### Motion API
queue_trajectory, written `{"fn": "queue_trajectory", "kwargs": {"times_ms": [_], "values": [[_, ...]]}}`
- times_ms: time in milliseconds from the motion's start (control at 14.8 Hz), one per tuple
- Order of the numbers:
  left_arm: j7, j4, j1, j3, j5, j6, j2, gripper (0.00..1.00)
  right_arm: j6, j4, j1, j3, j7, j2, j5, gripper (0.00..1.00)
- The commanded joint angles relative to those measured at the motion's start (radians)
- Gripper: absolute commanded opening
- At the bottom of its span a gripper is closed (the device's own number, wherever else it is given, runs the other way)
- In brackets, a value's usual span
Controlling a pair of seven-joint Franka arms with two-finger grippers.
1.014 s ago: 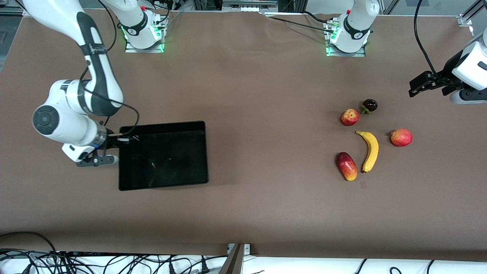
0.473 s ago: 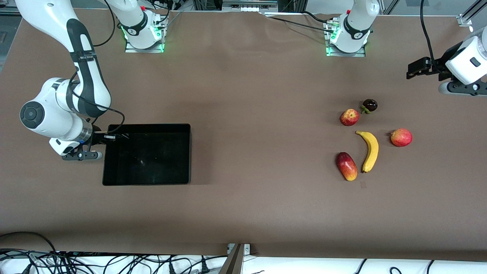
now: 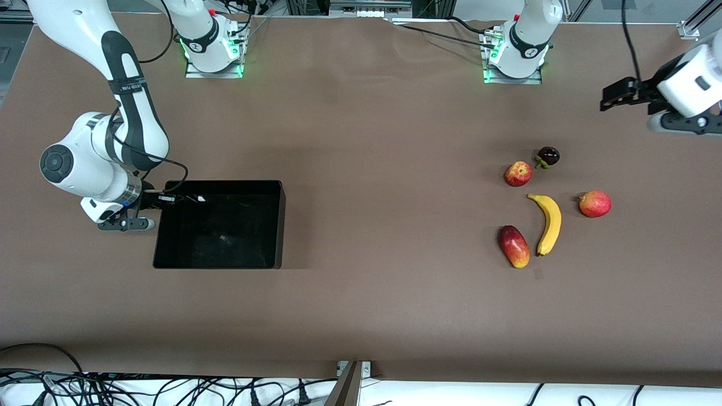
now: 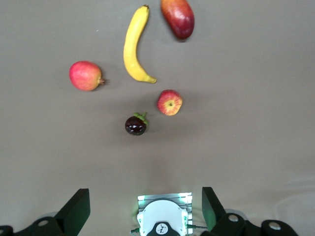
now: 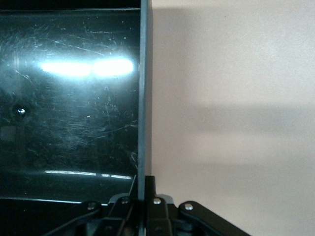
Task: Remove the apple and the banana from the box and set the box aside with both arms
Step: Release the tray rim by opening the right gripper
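Observation:
The black tray (image 3: pixel 280 225) is toward the right arm's end of the table. My right gripper (image 3: pixel 161 198) is shut on the tray's rim at that end. In the right wrist view the thin wall (image 5: pixel 143 98) runs between the closed fingers of that gripper (image 5: pixel 143 189). The yellow banana (image 3: pixel 548 223) and the small red apple (image 3: pixel 518 173) lie toward the left arm's end, and both show in the left wrist view: banana (image 4: pixel 134 46), apple (image 4: pixel 170 102). My left gripper (image 3: pixel 612 93) is open and empty, up in the air over bare table, apart from the fruits (image 4: pixel 145 211).
A red-yellow mango (image 3: pixel 514 246) lies beside the banana. A dark mangosteen (image 3: pixel 547 156) lies beside the apple. Another round red fruit (image 3: pixel 594 203) lies beside the banana, toward the left arm's end. The arm bases (image 3: pixel 213 48) stand along the table's edge farthest from the front camera.
The right gripper has carried the tray toward the right arm's end of the table, then eased back slightly. The left gripper has drawn away from the fruits toward the bases' edge.

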Motion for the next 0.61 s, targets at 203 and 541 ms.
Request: {"fn": "queue_trajectory", "kwargs": {"times_ms": [203, 541], "values": [[-0.056, 0.019, 0.009, -0.042, -0.011, 0.058, -0.002, 1.00, 0.011, -0.032, -0.011, -0.001, -0.092, -0.038, 0.022, 0.00], [-0.056, 0.020, 0.001, -0.048, -0.013, 0.079, 0.007, 1.00, 0.002, -0.009, -0.011, -0.001, -0.087, -0.040, 0.022, 0.99]]}}
